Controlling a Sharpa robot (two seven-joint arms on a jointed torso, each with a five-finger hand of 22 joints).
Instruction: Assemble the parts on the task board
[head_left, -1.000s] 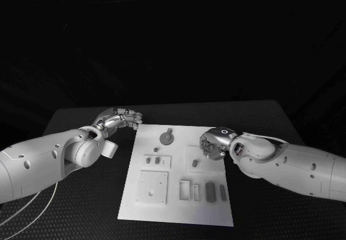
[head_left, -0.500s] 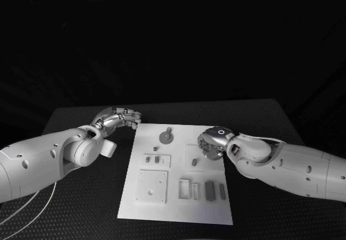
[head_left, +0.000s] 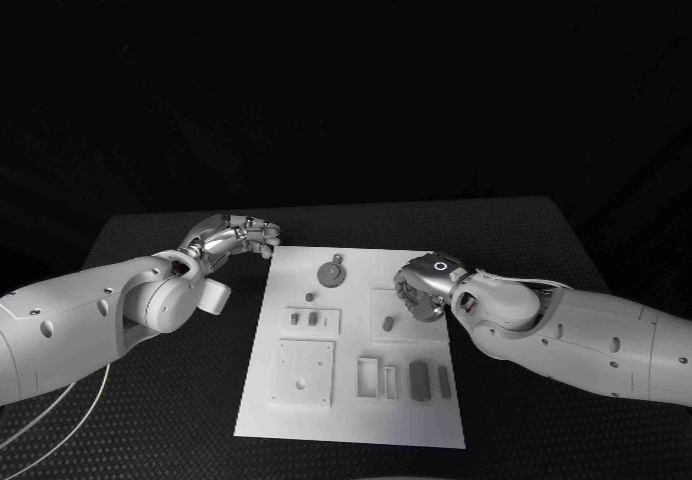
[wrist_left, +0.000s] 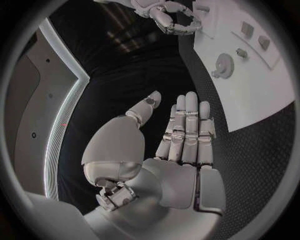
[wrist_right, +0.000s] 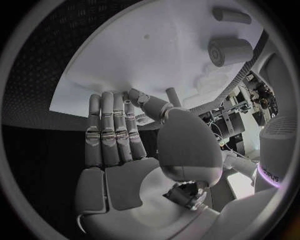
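Head view: we note the white task board (head_left: 353, 350) lying flat mid-table, carrying small grey parts — a gear-like disc (head_left: 333, 273) near its far edge, rectangular blocks (head_left: 418, 380) nearer us. We judge these parts light, rigid and smooth, best pinched across their flat sides. The right hand (head_left: 424, 288) hovers over the board's right edge, fingers curled in, holding nothing; the left hand (head_left: 238, 237) waits off the far-left corner, likewise released.

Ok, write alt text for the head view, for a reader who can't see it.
A white task board lies on a black table, with small grey parts on it. The right robot hand hovers over the board's right edge; the left robot hand sits off its far left corner, fingers curled.
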